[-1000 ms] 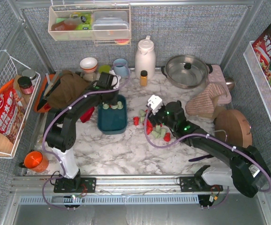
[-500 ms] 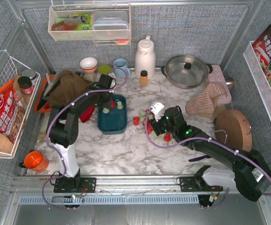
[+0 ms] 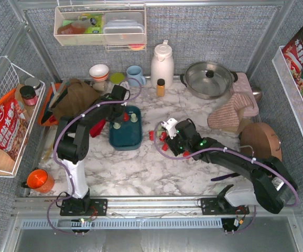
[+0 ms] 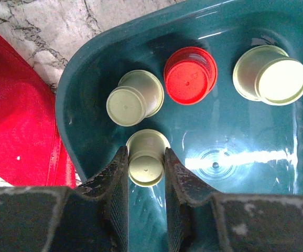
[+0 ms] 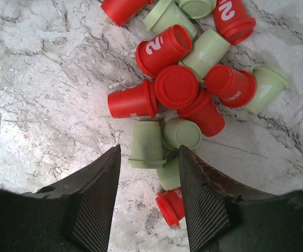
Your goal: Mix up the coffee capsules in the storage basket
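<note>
The dark teal storage basket lies left of centre on the marble table. In the left wrist view the basket holds several coffee capsules: three mint green and one red. My left gripper is down in the basket's far end, shut on a green capsule. My right gripper is open over a loose pile of red and green capsules on the table. A green capsule lies on its side between the fingertips, untouched. In the top view this pile is partly hidden by the right gripper.
A red object lies against the basket's left side. A white jug, a black-capped bottle, a blue mug and a steel pot stand at the back. A striped cloth and a wooden disc are at the right.
My right gripper has come down over the capsule pile. My left gripper has come down into the basket's far end. A red capsule now sits in the basket.
</note>
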